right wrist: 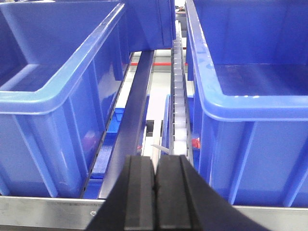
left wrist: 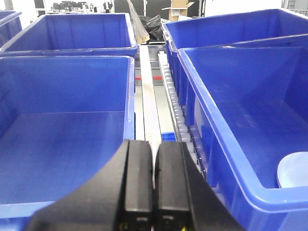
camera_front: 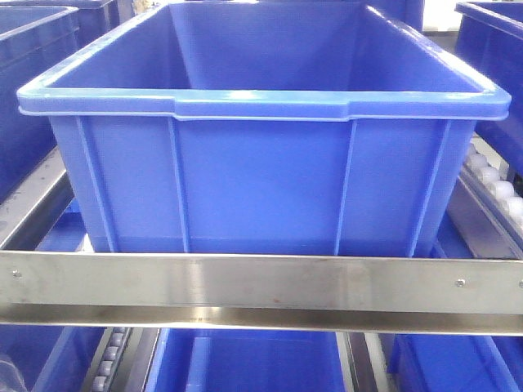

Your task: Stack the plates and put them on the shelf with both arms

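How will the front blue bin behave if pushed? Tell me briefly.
The blue bin has ribbed walls, so it likely stays stiff. With roller rails alongside, it probably glides backward easily. The steel bar likely blocks forward travel.

Glossy blue plastic bin (camera_front: 261, 163) sits behind the shelf's brushed stainless steel bar (camera_front: 261, 282).

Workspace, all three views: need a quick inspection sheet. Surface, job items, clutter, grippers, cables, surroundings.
Surface: steel shelf bar with rivets; roller rail between bins.
Job's things: pale round edge in the right-hand bin of the left wrist view, possibly a plate; cannot confirm. No plates elsewhere.
Clutter: blue bins; centre bin shows nothing inside from the front.
Grippers: left gripper shut, holding nothing; right gripper shut, holding nothing.
Cables: nothing seen.
Surroundings: cardboard box and dark items behind the shelf.
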### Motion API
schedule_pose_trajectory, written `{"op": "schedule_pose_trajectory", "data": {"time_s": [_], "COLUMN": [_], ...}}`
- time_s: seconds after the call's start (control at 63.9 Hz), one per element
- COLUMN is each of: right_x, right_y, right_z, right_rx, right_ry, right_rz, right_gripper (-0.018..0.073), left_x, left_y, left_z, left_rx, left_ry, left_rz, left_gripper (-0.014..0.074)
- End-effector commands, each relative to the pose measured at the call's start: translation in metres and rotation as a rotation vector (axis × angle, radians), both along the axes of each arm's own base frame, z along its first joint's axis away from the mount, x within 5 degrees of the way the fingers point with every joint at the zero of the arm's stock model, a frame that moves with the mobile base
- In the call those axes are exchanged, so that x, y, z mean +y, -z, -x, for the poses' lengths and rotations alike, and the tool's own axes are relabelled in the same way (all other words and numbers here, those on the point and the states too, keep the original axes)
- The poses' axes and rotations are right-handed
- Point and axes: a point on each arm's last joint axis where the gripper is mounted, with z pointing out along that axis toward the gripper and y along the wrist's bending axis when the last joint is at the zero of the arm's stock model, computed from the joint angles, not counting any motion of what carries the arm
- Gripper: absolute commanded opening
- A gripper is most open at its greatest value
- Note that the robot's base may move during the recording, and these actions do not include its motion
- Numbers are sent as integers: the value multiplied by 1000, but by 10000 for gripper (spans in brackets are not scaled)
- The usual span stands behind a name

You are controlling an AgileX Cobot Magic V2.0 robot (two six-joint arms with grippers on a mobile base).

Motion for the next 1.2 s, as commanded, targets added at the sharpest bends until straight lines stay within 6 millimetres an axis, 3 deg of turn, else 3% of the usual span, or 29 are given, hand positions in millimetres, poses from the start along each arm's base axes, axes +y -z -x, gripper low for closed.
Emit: {"op": "schedule_pose_trajectory", "data": {"time_s": [0.0,0.407,0.516,0.594,0.798,0.907,0.985,1.188], "right_x": [-1,-1,-1,-1,-1,-1,-1,-1], "right_y": [-9,-9,-9,-9,-9,-9,-9,-9], "right_z": [2,2,2,2,2,2,2,2], "right_rx": [-113,-113,-113,-113,-113,-113,-113,-113], "right_ry": [14,14,14,14,14,14,14,14], "right_rz": [16,16,16,16,16,16,16,16], "right_gripper": [57,57,57,57,57,57,57,57], "left_x": [1,1,5,7,9,10,10,9], "left_y": [-16,-16,-16,-6,55,76,85,87], "left_z": [-1,-1,7,16,28,34,38,38], "left_rx": [-94,-97,-174,-205,-201,-226,-225,-193], "left_ry": [-10,-12,-50,-65,-70,-72,-69,-63], "left_rz": [23,1,-28,-28,-2,2,2,-2], "left_gripper": [80,80,80,80,80,80,80,80]}}
